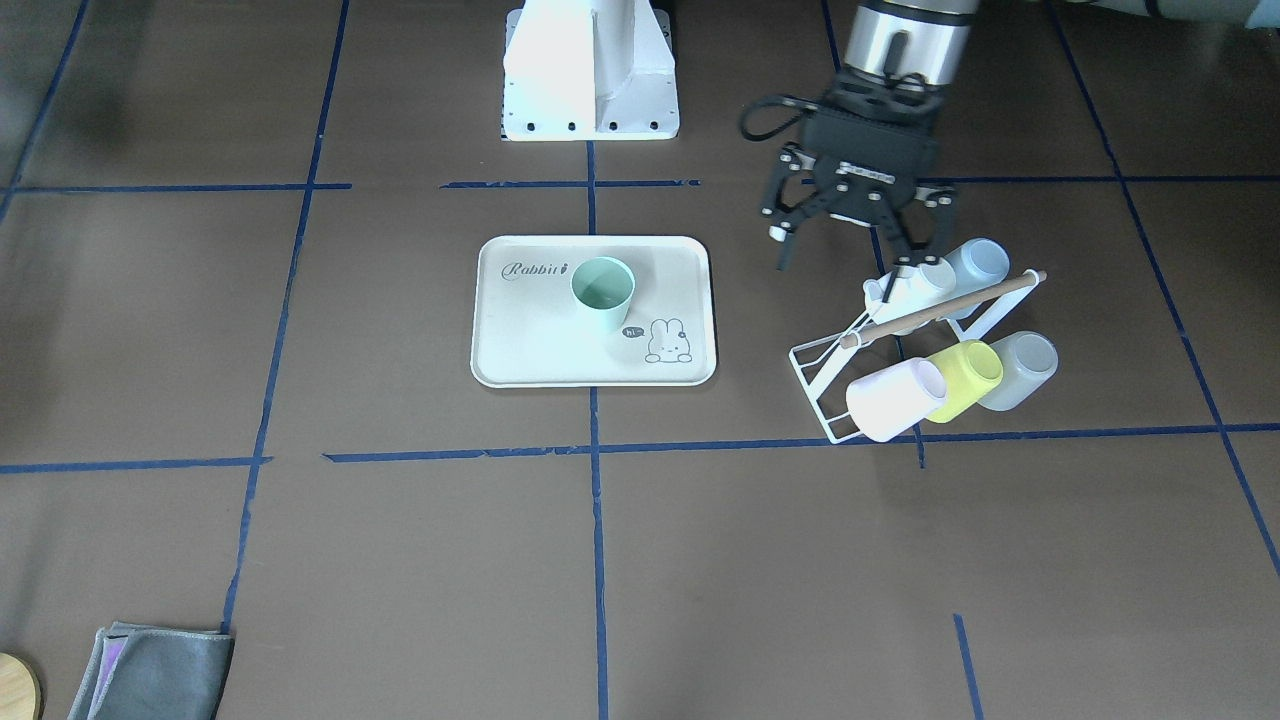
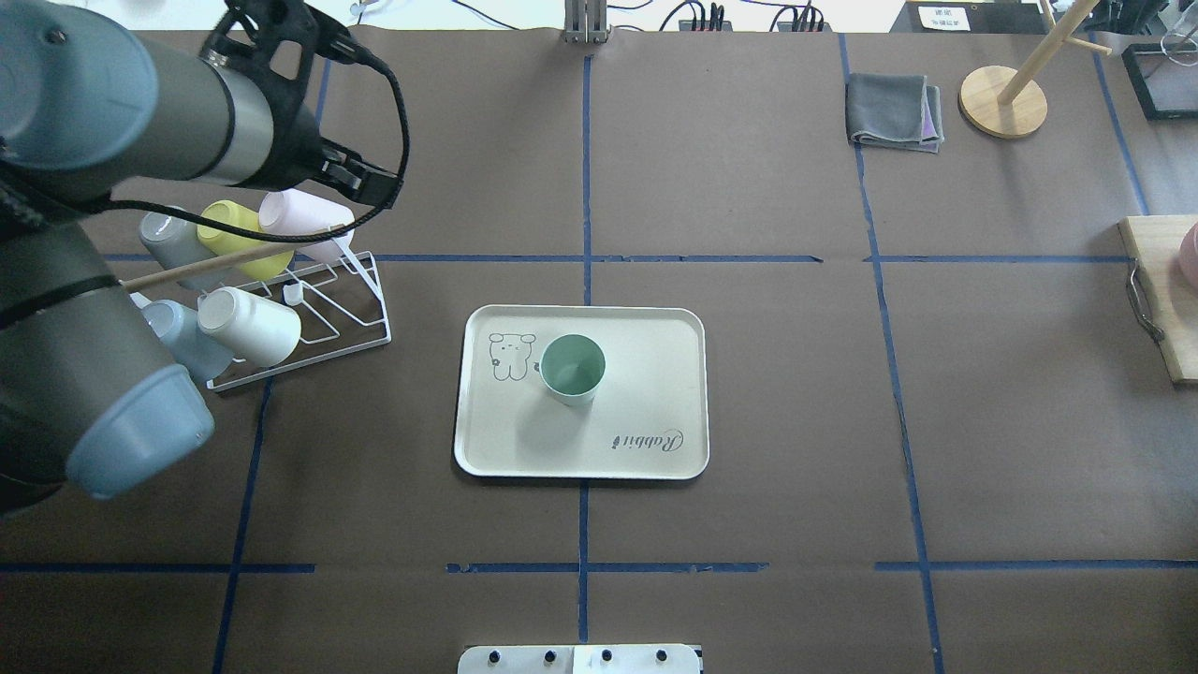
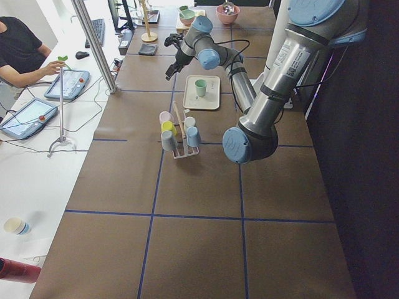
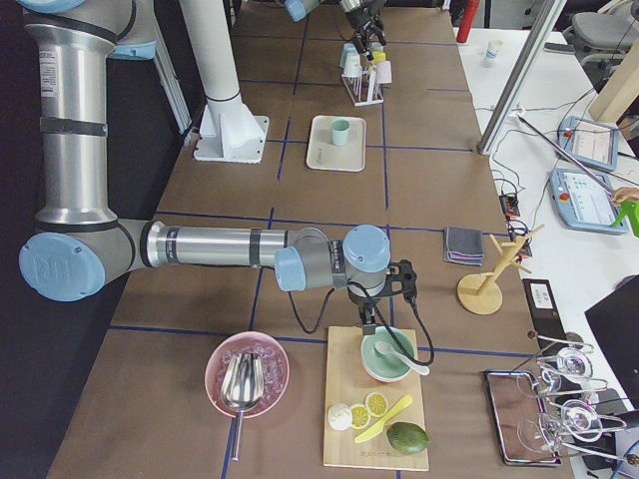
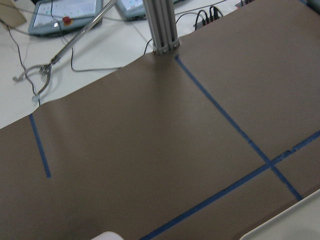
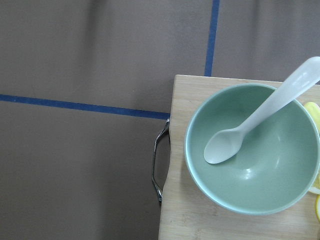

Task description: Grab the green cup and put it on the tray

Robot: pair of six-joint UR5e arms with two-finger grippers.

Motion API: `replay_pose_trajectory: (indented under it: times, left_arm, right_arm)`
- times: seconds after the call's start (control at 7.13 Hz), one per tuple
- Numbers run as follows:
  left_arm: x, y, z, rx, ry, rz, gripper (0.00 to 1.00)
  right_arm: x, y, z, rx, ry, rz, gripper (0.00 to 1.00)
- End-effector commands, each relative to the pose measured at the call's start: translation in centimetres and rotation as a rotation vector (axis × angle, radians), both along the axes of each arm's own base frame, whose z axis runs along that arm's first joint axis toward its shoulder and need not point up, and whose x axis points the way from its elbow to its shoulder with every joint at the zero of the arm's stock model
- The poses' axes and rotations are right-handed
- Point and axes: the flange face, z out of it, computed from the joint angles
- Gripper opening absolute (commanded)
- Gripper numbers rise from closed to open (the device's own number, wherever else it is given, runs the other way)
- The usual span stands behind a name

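The green cup (image 1: 603,292) stands upright on the cream tray (image 1: 520,340), near the "Rabbit" script; it also shows in the overhead view (image 2: 573,368) on the tray (image 2: 646,393). My left gripper (image 1: 850,255) is open and empty, hanging above the table beside the cup rack, well off to the tray's side. My right gripper (image 4: 385,321) shows only in the exterior right view, over a green bowl on a wooden board far from the tray; it is open.
A white wire rack (image 1: 835,385) holds several cups, among them a yellow-green cup (image 1: 965,378) and a pale blue cup (image 1: 978,262). A grey cloth (image 2: 894,112) and a wooden stand (image 2: 1003,101) lie at the far right. A bowl with a spoon (image 6: 252,150) sits on a board (image 6: 200,220).
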Motion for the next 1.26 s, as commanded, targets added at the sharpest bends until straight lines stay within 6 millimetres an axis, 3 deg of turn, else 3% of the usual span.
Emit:
replay_pose_trajectory:
  times: [0.0,0.28,0.42,0.56,0.7,0.84,0.98,1.12]
  left_arm:
    - [-10.4,-3.1,5.4,-0.199,-0.037,0.119,0.99]
    - [-17.5,-5.6,11.6,-0.268,-0.173,0.156,0.99]
    - [-21.0,-7.4,14.7,-0.359,-0.149,0.146,0.99]
    - [-24.1,-8.0,18.6,-0.466,-0.064,0.131,0.99]
    - [-27.4,-7.5,23.6,-0.491,-0.057,0.157,0.99]
    - [-30.9,-7.3,30.9,-0.527,-0.068,0.21,1.0]
    - [-32.6,-6.8,36.2,-0.6,-0.031,0.218,1.0]
    - [-34.5,-4.9,41.8,-0.631,0.014,0.192,1.0]
  right_arm:
    - [1.7,0.6,1.2,0.009,0.005,0.004,1.0]
    - [2.5,1.5,3.1,-0.003,0.016,-0.046,1.0]
    - [3.1,2.5,4.0,-0.034,0.013,-0.032,1.0]
    - [3.3,2.4,2.7,-0.013,0.03,-0.019,1.0]
    - [3.3,4.1,3.8,-0.039,0.032,-0.018,1.0]
    - [3.3,2.3,2.4,-0.014,0.031,-0.016,1.0]
    - [3.3,2.0,2.3,-0.017,0.028,-0.014,1.0]
    - [3.3,2.0,2.5,-0.027,0.022,-0.011,1.0]
